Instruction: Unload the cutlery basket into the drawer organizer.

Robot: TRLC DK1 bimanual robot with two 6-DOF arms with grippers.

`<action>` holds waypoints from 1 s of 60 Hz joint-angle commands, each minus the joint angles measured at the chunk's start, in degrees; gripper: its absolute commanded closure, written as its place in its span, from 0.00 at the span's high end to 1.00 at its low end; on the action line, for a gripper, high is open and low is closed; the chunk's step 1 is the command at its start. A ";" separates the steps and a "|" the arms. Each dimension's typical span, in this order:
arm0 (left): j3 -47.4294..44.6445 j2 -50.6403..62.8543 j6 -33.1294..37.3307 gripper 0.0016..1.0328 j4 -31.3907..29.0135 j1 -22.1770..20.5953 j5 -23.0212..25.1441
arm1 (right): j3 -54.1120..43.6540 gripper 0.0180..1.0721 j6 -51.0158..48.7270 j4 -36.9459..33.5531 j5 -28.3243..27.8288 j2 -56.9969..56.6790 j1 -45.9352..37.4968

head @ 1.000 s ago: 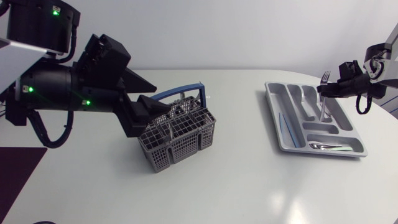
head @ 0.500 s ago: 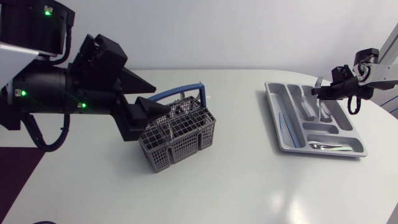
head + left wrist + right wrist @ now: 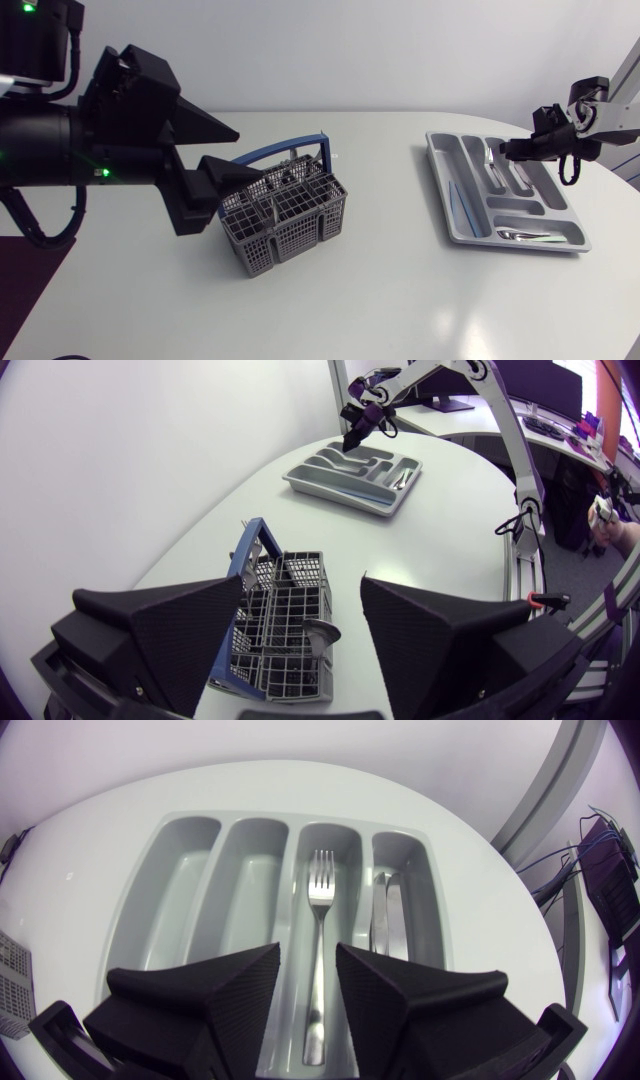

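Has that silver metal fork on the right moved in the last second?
Yes. The silver metal fork went down: earlier upright above the grey plastic drawer organizer, it now lies flat in one long compartment, below the open right gripper.

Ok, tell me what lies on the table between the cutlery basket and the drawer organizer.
Nothing: the head view shows only bare table between the cutlery basket and the drawer organizer.

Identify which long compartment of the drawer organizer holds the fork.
The compartment straight ahead of the right gripper: the fork lies flat in it, beside the outer compartment holding two other pieces.
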 commanded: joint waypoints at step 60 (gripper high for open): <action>-1.62 4.45 58.90 0.92 -10.64 -1.64 -0.69 | -44.18 0.74 -6.36 -6.00 2.10 -56.04 37.22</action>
